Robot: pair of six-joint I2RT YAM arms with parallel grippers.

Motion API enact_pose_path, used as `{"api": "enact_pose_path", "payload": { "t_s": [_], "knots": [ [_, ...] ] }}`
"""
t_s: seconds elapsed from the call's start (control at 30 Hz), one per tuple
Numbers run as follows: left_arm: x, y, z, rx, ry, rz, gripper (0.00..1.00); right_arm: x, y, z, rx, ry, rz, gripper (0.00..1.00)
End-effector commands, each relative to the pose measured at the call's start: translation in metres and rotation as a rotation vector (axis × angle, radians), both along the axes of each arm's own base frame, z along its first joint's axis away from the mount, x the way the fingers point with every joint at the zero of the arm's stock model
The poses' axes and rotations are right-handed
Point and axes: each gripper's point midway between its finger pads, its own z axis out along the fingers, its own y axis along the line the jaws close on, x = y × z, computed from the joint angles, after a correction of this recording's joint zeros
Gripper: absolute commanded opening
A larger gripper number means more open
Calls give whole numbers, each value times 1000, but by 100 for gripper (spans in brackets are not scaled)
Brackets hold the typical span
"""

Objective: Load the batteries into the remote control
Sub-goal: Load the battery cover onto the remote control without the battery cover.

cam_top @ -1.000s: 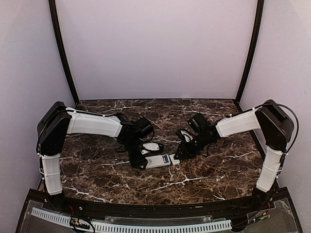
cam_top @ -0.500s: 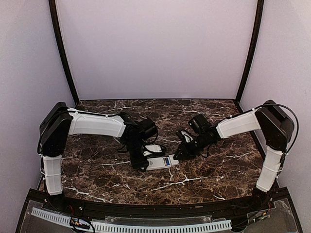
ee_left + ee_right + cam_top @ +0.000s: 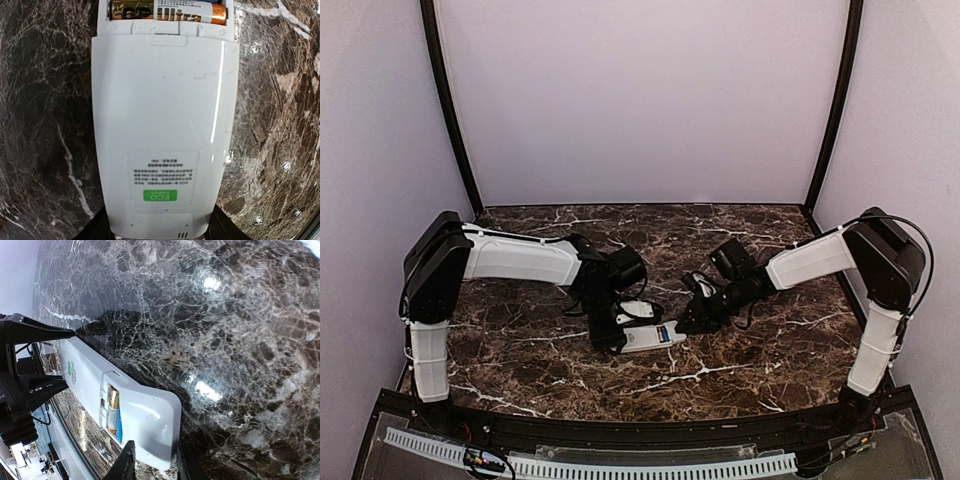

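Observation:
The white remote control (image 3: 160,125) lies back-up on the marble, its open battery bay facing my right arm. A gold and blue battery (image 3: 167,11) lies in the bay; a second blue one shows beside it in the right wrist view (image 3: 118,427). My left gripper (image 3: 157,227) is shut on the remote's label end, fingers (image 3: 97,227) on both sides. My right gripper (image 3: 152,462) is shut on the loose white cover (image 3: 150,422), which rests on the remote's bay end and partly over the bay. In the top view the remote (image 3: 642,338) sits between the left gripper (image 3: 610,337) and the right gripper (image 3: 684,325).
The dark marble table (image 3: 760,350) has a black front rail (image 3: 620,430). Purple walls stand behind and at both sides. A small white part (image 3: 638,311) shows just behind the remote, close to the left wrist.
Both grippers and the remote have shifted slightly toward the near edge. The right gripper has closed in on the remote's end, and less of the blue batteries shows.

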Motion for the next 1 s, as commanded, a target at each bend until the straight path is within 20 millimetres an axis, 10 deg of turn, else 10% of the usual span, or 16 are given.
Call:
{"api": "enact_pose_path", "payload": {
  "t_s": [0.0, 0.47, 0.97],
  "knots": [
    [4, 0, 0, 20, -9, 24, 26, -6, 3, 9, 24, -8, 10, 26],
    [9, -1, 0, 21, -30, 52, 26, -10, 5, 15, -11, -34, 16, 25],
    [5, -9, 10, -59, -28, 20, 59, 4, 4, 26, -73, -114, 43, 26]
  ]
}}
